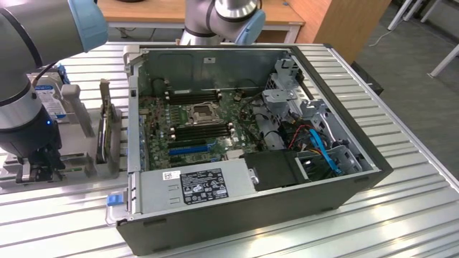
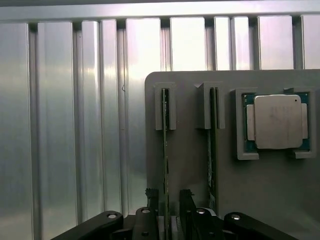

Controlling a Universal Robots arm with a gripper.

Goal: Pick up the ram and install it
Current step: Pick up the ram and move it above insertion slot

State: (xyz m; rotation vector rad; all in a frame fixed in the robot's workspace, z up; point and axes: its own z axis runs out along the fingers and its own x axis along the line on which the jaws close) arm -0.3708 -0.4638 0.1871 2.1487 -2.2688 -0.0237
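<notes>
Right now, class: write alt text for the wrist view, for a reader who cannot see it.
The open claw straddles a green ram stick standing on edge in a grey holder, fingers apart on either side. A second stick stands in the next slot, with a silver-topped processor chip beyond it; the holder rests on a ribbed metal table.

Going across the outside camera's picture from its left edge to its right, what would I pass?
Robot arm → grey parts holder → processor socket on the motherboard → blue cable.
</notes>
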